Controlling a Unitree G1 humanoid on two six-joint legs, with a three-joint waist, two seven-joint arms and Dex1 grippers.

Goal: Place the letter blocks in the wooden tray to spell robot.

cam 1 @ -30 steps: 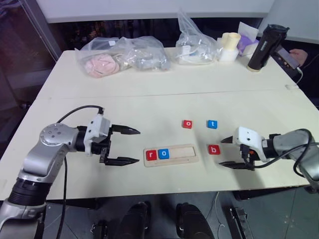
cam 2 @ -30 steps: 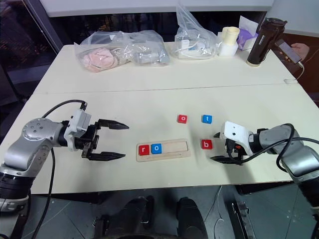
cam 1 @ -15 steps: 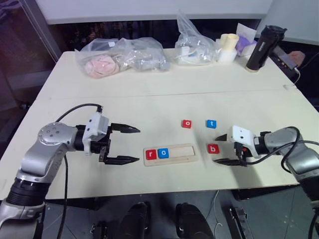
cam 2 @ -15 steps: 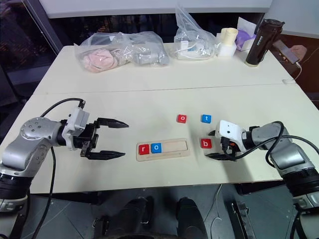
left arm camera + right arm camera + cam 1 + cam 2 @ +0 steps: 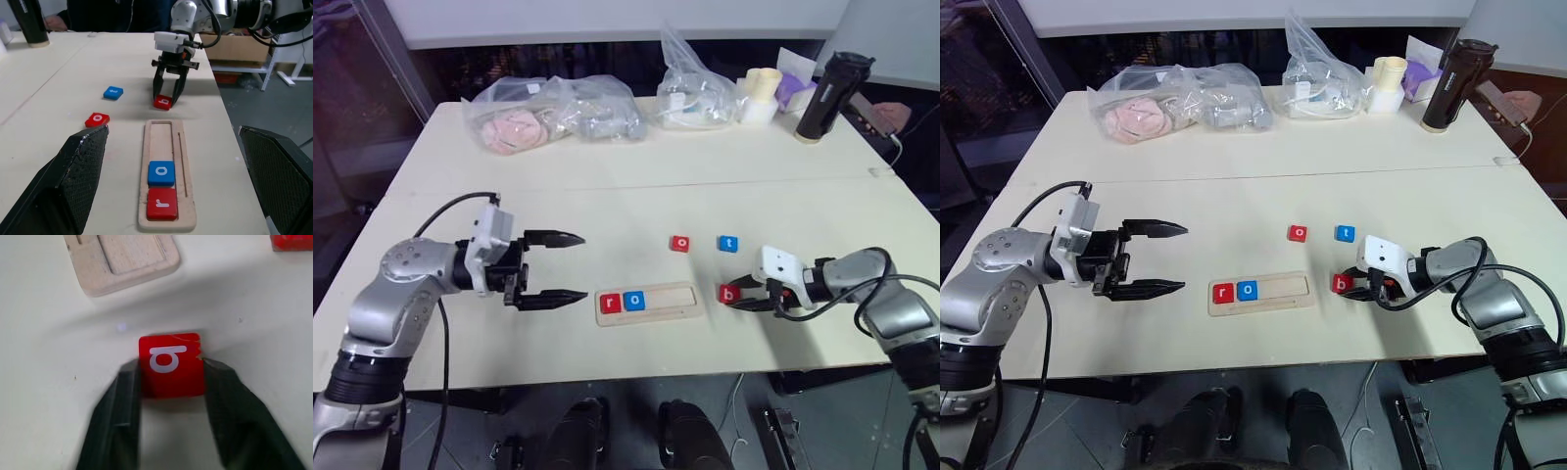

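The right jaws (image 5: 171,382) have just closed from wide open onto the red b block (image 5: 171,363), one finger on each side edge, so the third letter is gripped, still on the desk (image 5: 607,186). Just beyond lies the wooden tray (image 5: 680,304), its long axis running left-right, r and o filling its left end. The left jaws (image 5: 553,266) hang open near that end.

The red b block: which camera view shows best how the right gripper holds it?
The right wrist view: the red b block sits close up between the two fingers of the right gripper, which press its sides. The left wrist view shows the same grip from farther off. In the head views the block is small and partly hidden.
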